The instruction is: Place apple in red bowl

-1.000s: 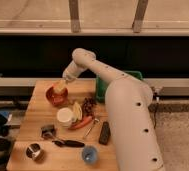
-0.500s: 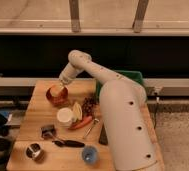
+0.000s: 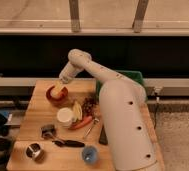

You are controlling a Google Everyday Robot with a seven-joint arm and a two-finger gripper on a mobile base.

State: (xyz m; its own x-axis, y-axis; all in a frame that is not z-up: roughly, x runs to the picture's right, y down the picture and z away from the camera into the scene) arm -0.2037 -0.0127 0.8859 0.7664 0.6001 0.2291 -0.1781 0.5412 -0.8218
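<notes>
Step in hand, as judged: the placing itself, at or near the point of letting go. The arm reached across the table (image 3: 38, 107) toward its far left corner, and the gripper (image 3: 61, 86) sat directly over the red bowl (image 3: 55, 95), low at its rim.

A pale yellowish round patch showed at the gripper's tip, inside the bowl's opening; this was taken to be the apple (image 3: 58, 90). It lay immediately below the gripper, at about 6 o'clock from it, touching or nearly so. Whether the apple was clamped or already resting in the bowl could not be told; the same went for whether the gripper was apart or together.

Other items noted on the table, all toward 6 o'clock from the bowl:
- white round container (image 3: 65, 116), near the bowl
- orange carrot (image 3: 83, 122), just beside the container
- small blue bowl (image 3: 90, 155), at the near edge
- metal cup (image 3: 34, 150), near left corner
- dark utensil (image 3: 69, 143), between the cup and the blue bowl

Next move, as judged: lift straight up so as to clear the rim without tipping it. The bowl's depth should keep a round fruit from rolling out.
</notes>
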